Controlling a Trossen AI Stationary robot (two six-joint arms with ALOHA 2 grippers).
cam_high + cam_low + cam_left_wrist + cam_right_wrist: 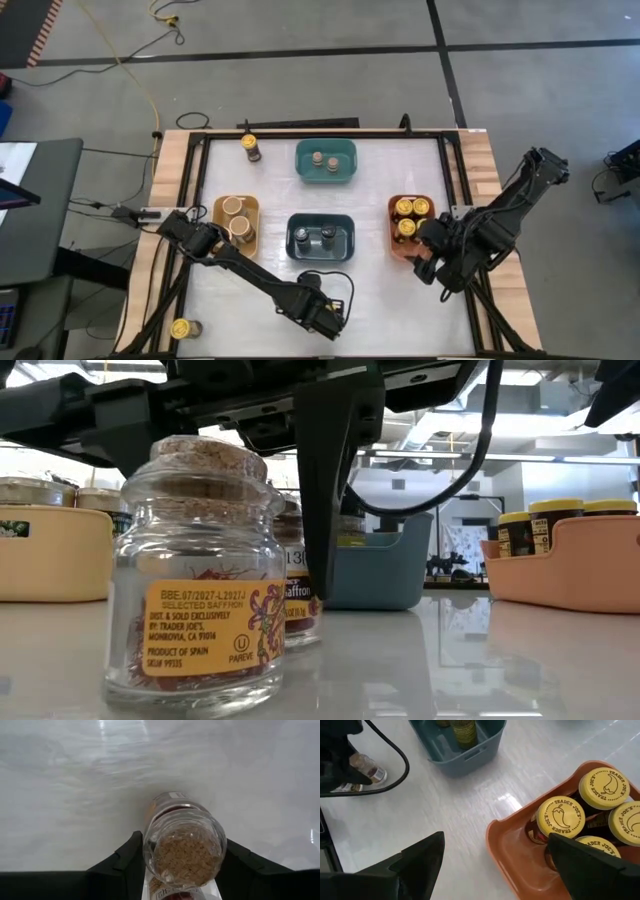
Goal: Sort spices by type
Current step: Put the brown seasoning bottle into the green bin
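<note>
Cork-topped clear glass saffron jar (196, 575) up close at the white counter's (400, 300) near edge, label reading "Trader Joe's, Product of Spain". Left gripper (182, 865) fingers clamped on its twin; right gripper (495, 865) fingers apart over yellow-lidded "Trader Joe's" jars (563, 815).

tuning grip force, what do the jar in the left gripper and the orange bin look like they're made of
Jar: looks like clear glass, glossy, contents showing through the wall; stopper looks like cork, tan and grainy. The left gripper is shut on it.
Orange bin: probably moulded plastic, smooth with a soft sheen and rounded rim.
</note>
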